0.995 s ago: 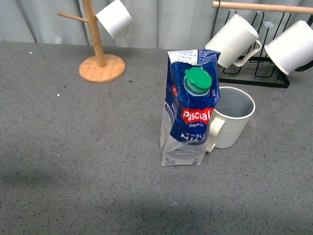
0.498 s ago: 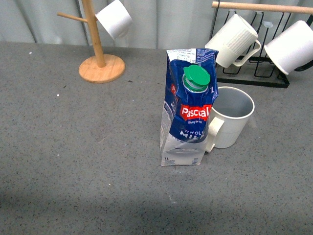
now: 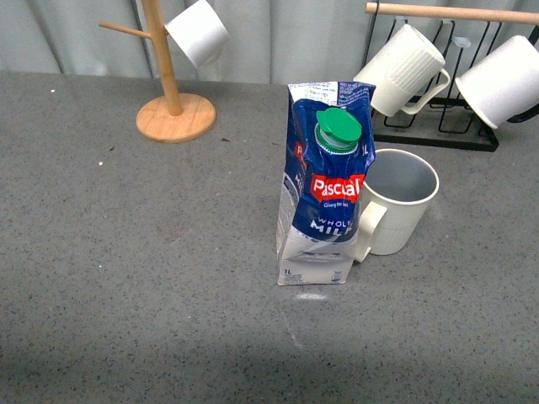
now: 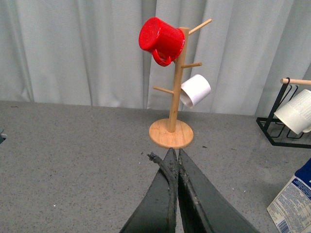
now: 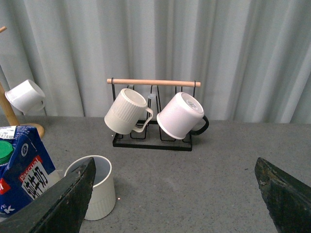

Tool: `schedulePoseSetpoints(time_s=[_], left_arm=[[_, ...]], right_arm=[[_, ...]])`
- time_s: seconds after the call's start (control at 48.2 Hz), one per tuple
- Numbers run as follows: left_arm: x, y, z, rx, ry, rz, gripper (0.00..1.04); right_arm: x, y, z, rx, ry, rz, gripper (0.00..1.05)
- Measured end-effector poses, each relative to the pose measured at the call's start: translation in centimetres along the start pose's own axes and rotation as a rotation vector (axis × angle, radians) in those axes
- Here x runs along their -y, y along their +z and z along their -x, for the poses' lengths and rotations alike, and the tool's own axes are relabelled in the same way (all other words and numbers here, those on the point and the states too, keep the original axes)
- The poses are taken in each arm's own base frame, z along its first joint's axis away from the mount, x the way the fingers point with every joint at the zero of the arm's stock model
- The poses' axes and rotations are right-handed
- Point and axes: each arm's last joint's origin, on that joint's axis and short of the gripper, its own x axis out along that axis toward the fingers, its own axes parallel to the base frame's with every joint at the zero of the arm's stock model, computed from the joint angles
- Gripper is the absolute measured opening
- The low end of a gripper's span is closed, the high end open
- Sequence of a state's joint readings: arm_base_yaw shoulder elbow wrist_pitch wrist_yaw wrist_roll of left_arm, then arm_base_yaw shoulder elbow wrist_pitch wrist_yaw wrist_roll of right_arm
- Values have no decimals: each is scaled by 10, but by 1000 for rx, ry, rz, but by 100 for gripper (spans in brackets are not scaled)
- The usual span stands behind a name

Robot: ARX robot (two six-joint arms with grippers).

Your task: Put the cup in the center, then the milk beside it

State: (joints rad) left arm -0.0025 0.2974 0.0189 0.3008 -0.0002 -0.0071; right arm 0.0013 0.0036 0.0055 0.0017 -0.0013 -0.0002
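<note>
I see the milk (image 3: pixel 322 189) upright mid-table, the cup (image 3: pixel 399 201) touching it at its 3 o'clock. My left gripper (image 4: pixel 173 159) is pressed together; my right gripper (image 5: pixel 177 194) is spread wide.

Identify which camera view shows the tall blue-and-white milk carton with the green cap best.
The front view: the tall blue-and-white milk carton stands whole, label and cap facing it. The right wrist view catches only its upper part at the edge; the left wrist view only a corner.

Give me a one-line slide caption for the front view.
Milk carton standing upright on the grey table, directly beside the cream cup, mug racks behind.
</note>
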Motion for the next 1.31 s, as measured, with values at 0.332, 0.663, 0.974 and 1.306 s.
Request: schedulePoseSetpoints(time_s=[0.332, 0.663, 0.974, 1.306], left_arm=[[0, 0, 7, 0, 0, 0, 4], [0, -3, 20, -6, 0, 0, 4], [0, -3, 20, -5, 0, 0, 55], [0, -3, 20, -5, 0, -2, 100]], right_arm=[[0, 0, 0, 0, 0, 0, 96], [0, 0, 0, 0, 0, 0, 96], [0, 0, 0, 0, 0, 0, 96], [0, 0, 0, 0, 0, 0, 96]])
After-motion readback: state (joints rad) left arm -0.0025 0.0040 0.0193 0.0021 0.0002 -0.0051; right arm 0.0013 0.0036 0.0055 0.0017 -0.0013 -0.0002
